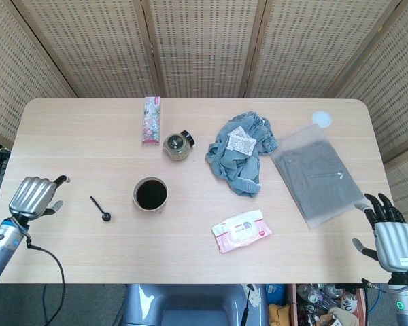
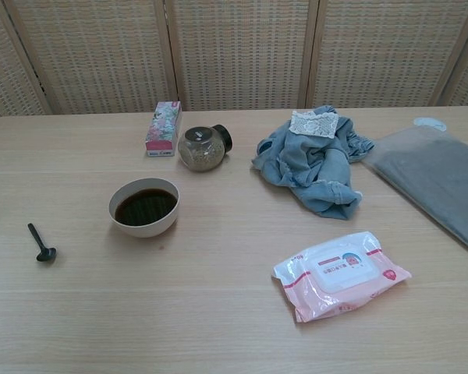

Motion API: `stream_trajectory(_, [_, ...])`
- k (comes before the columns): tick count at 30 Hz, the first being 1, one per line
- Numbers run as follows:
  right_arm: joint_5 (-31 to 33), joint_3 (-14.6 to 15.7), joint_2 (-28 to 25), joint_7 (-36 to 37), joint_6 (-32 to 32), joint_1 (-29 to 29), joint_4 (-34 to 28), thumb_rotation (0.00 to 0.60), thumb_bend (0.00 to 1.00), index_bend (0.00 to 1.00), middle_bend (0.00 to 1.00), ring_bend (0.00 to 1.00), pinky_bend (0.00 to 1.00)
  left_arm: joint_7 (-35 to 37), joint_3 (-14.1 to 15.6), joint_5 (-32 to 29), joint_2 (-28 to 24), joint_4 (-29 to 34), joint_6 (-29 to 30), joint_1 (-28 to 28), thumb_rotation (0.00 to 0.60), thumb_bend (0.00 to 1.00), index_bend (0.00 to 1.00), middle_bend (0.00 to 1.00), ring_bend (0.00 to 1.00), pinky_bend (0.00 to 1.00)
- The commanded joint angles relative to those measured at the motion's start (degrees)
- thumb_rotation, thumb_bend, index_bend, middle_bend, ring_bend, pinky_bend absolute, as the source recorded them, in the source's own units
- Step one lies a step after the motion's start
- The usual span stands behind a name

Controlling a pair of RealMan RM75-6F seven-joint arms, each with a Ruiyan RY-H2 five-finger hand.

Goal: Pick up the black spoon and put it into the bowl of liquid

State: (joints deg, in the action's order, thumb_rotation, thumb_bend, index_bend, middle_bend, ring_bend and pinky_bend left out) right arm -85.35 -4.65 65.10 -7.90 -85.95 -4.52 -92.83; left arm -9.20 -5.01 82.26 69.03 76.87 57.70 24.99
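The black spoon [image 1: 100, 208] [image 2: 40, 242] lies flat on the wooden table, left of the white bowl [image 1: 151, 193] [image 2: 144, 206] of dark liquid. Its scoop end points toward the table's front. My left hand [image 1: 35, 195] hovers over the table's left edge, a hand's width left of the spoon. It holds nothing, shows its back to the camera and has the thumb sticking out. My right hand [image 1: 394, 238] is off the table's front right corner with fingers spread and empty. Neither hand shows in the chest view.
A pack of wet wipes [image 1: 241, 230] [image 2: 342, 273] lies right of the bowl near the front. Behind the bowl stand a glass jar [image 1: 178, 145] and a pink box [image 1: 151, 120]. A blue cloth [image 1: 241, 153] and a grey bag [image 1: 316, 174] cover the right side.
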Motion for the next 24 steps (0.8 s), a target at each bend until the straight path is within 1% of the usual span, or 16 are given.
stream_trajectory(1, [0.1,0.0,-0.1,0.0,0.0,0.0,0.0,0.6,0.29,0.3,0.22,0.12,0.27,0.3,0.3,-0.2,1.6,-2.1,-2.5,1.9,0.6,0.32,0.32,0.78,0.65,0.63])
stream_trajectory(6, [0.2,0.0,-0.2,0.1,-0.1,0.2,0.1,0.6,0.29,0.31,0.22,0.12,0.27,0.4,0.7,-1.2,3.8,-5.1,-5.3,3.7,0.6,0.32,0.34,0.79,0.66,0.63])
stream_trajectory(9, [0.2,0.0,-0.2,0.3,-0.1,0.2,0.3,0.6,0.29,0.31,0.22,0.12,0.27,1.1,1.0,-1.5,5.2,-6.8,-6.8,4.6,0.6,0.32,0.36,0.79,0.67,0.63])
stream_trajectory(14, [0.1,0.0,0.2,0.7,-0.1,0.2,0.9,0.6,0.29,0.31,0.22,0.12,0.27,3.2,1.7,-1.3,8.2,-10.9,-9.1,6.3,0.6,0.32,0.37,0.8,0.67,0.63])
stream_trajectory(19, [0.5,0.1,0.0,0.5,0.0,0.3,0.9,0.6,0.29,0.31,0.22,0.12,0.27,3.6,2.2,-1.3,11.1,-14.9,-10.4,7.5,0.6,0.32,0.38,0.8,0.67,0.63])
stream_trajectory(24, [1.0,0.2,0.1,0.2,0.1,0.6,0.7,0.6,0.3,0.31,0.22,0.12,0.27,5.3,2.9,-0.8,13.5,-18.3,-10.8,8.1,0.6,0.32,0.42,0.81,0.68,0.65])
